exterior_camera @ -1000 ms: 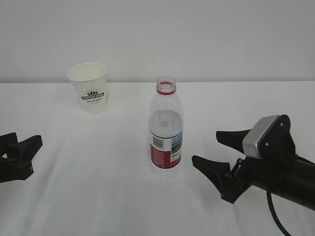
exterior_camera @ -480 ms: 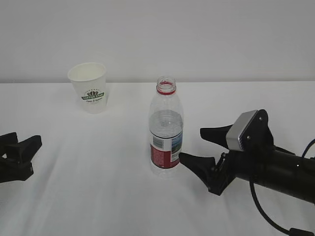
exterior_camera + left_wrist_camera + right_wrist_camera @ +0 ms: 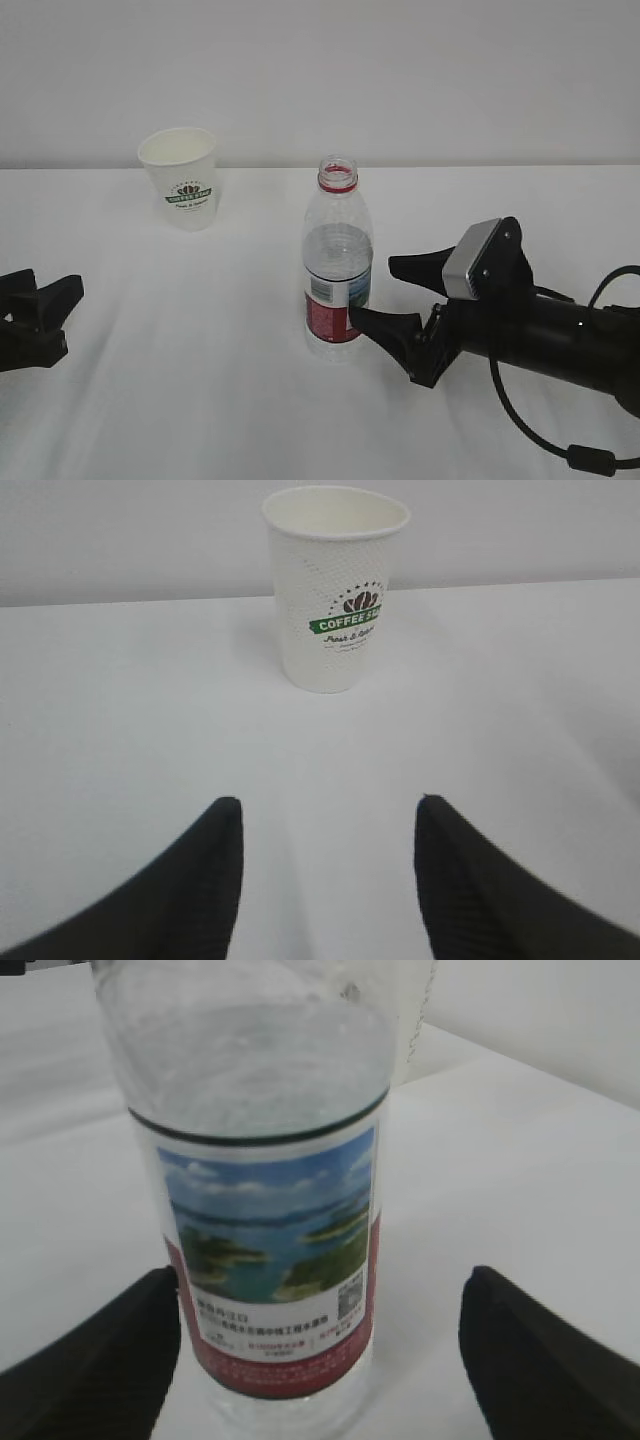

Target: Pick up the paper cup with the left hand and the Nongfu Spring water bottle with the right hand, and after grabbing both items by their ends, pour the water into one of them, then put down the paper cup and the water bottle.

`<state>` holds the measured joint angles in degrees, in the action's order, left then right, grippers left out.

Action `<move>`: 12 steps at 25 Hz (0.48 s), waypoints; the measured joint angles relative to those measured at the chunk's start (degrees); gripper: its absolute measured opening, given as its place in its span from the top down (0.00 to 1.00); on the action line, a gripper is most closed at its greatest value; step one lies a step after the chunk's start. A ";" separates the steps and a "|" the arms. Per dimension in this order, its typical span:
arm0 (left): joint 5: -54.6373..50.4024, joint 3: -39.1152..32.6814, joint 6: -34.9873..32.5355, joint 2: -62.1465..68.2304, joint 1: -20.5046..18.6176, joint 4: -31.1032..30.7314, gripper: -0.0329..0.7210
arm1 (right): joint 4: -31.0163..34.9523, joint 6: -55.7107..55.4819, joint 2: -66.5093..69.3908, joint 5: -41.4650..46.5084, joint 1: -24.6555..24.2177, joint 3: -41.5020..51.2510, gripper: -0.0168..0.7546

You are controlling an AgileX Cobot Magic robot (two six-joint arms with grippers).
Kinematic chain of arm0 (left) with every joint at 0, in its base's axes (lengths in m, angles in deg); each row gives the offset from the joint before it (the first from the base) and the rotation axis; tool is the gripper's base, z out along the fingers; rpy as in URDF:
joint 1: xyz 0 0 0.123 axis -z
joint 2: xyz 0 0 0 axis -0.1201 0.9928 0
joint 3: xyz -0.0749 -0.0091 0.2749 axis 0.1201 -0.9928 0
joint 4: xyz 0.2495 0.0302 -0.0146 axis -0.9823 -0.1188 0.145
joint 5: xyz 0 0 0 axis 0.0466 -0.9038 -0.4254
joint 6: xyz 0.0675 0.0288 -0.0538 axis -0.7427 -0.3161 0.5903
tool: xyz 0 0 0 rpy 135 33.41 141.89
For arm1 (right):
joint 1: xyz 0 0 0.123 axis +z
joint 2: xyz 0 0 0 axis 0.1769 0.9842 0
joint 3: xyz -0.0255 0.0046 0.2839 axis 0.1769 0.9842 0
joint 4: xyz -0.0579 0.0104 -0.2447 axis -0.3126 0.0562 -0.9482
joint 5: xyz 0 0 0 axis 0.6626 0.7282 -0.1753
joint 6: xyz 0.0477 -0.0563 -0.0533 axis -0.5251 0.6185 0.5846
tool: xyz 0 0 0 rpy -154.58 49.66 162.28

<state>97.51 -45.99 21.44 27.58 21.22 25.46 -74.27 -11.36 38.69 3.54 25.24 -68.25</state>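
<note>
Standing upright near the middle of the white table (image 3: 200,400), the Nongfu Spring water bottle (image 3: 338,270) is showing its open neck and red ring, with the water (image 3: 338,255) filling it to just above the label. The right hand (image 3: 385,295) is reaching in low from the right, its jaws spread wide to either side of the bottle's lower body; the near fingertip is sitting just beside the label, and I cannot tell whether it is touching. The paper cup (image 3: 180,177) is standing upright well apart, far back on the left. The left hand (image 3: 40,300) is waiting at the left edge, jaws parted and holding nothing, pointing toward the cup.
</note>
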 joint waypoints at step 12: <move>0.00 0.00 0.00 0.00 0.00 0.00 0.43 | -8.05 -3.21 0.16 1.64 0.23 -5.21 0.12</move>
<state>97.51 -45.99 21.44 27.58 21.22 25.46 -82.32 -14.57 38.85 5.18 25.47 -73.46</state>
